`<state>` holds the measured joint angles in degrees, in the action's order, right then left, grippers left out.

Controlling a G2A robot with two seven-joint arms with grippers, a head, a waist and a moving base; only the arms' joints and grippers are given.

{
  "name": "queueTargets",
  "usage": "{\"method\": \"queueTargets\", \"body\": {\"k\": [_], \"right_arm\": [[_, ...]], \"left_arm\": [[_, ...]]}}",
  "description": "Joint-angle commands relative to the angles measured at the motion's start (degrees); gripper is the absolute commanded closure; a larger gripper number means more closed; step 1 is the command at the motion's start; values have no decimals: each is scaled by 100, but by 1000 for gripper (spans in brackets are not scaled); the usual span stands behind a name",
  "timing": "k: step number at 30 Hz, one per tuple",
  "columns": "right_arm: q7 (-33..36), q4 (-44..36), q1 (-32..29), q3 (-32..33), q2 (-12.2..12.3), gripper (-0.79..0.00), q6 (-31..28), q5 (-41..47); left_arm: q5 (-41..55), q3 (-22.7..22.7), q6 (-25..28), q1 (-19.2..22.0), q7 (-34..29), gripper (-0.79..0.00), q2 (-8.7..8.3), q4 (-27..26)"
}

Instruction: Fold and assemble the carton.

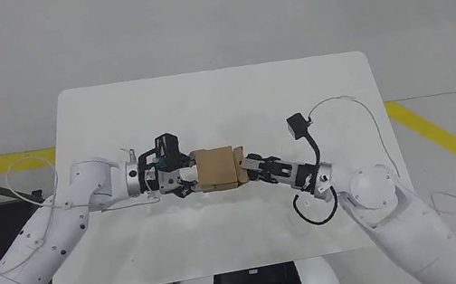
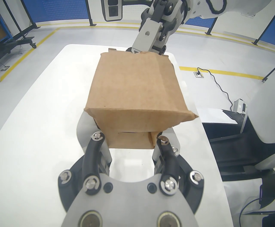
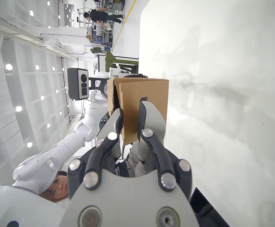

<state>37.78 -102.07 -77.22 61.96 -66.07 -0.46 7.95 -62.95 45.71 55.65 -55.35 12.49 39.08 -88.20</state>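
The brown carton (image 1: 214, 168) is roughly mid-table, held on its side and spanning the gap between my two grippers over the white table (image 1: 202, 100). Its body is squared up into a box shape. At the end facing my left arm a wide flap is bent down across the opening, with a smaller flap below it. My left gripper (image 2: 131, 140) has a finger on each side of that lower part and is pinching the cardboard. At the far end my right gripper (image 3: 130, 117) is partly open, with its fingertips against the end flap of the carton. The carton is held well above the table.
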Motion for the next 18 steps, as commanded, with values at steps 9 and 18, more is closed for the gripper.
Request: {"method": "queueTargets", "body": {"k": [9,18], "right_arm": [[-67,-27,5,-9,-9,-132,41,20],[-142,-32,113,-119,-40,-126,114,-30]], "left_arm": [[-82,196,100,-147,-29,-369,27,-50],[-142,285,69,-197,-199,-369,92,-117]]}}
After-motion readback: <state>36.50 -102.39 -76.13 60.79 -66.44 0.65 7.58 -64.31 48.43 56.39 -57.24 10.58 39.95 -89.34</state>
